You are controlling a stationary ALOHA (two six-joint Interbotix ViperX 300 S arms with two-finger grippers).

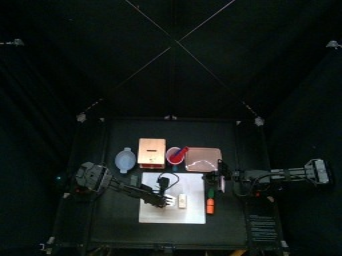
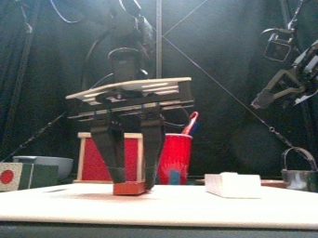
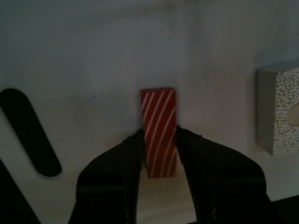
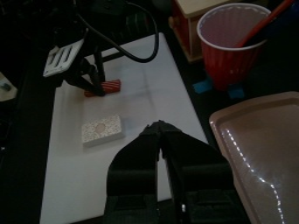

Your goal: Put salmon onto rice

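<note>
At the lower centre of the front view, the left gripper [image 2: 138,177] is pinching the salmon [image 3: 160,131] on the white board [image 4: 140,105]; the rice [image 2: 232,184] is lying apart at right. The right gripper [image 4: 160,150], pressed together, is hovering.

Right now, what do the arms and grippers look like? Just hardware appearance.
Both arms are matte black. The left gripper has two broad, rounded black fingers under a pale slatted crossbar, with black cable looping off the wrist. The right gripper has black jaws tapering to a point.
</note>
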